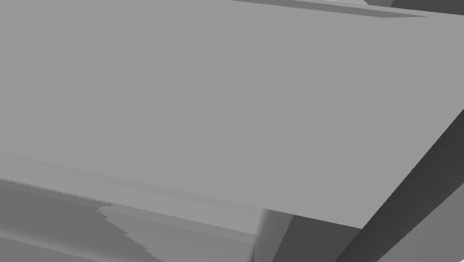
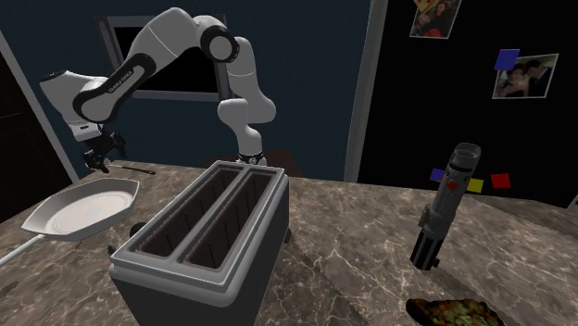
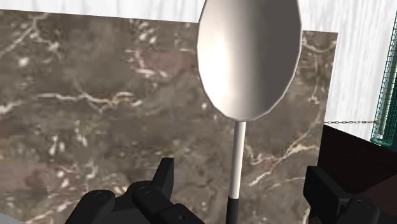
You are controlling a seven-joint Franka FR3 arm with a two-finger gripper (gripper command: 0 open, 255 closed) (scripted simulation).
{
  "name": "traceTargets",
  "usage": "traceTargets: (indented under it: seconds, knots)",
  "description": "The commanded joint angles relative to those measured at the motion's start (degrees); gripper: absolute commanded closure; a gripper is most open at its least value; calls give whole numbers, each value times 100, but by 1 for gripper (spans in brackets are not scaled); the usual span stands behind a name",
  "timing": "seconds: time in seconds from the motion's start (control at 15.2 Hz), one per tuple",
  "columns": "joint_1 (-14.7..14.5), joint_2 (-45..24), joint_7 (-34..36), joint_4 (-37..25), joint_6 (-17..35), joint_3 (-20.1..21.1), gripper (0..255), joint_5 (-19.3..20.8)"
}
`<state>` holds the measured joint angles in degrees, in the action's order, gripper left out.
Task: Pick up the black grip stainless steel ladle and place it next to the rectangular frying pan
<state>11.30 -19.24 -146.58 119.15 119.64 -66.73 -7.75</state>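
The ladle (image 3: 249,57) has a shiny silver bowl, a pale shaft and a black grip. It lies on the brown marble counter (image 3: 76,108). My gripper (image 3: 240,170) is open. Its fingers (image 3: 164,181) stand well apart on either side of the grip end and do not touch it. In the second exterior view the gripper (image 2: 97,159) hangs low over the counter's far left. It is just behind the white rectangular frying pan (image 2: 81,208). The ladle's thin handle (image 2: 134,169) shows beside the gripper, pointing toward that view's right.
A large two-slot toaster (image 2: 199,236) stands in the middle of the counter, right of the pan. An upright dark cylinder (image 2: 445,208) and a dish of food (image 2: 454,312) sit at the right. A plain grey panel (image 1: 223,97) spans the shoulder view.
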Motion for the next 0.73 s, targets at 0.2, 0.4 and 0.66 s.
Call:
traceTargets:
  seconds: [0.2, 0.4, 0.66]
  knots:
    - [-289, 298, 213, -423, -602, -261, 0, 306]
    - [-289, 298, 213, -423, -602, -260, 0, 307]
    - [-289, 298, 213, -423, -602, -260, 0, 307]
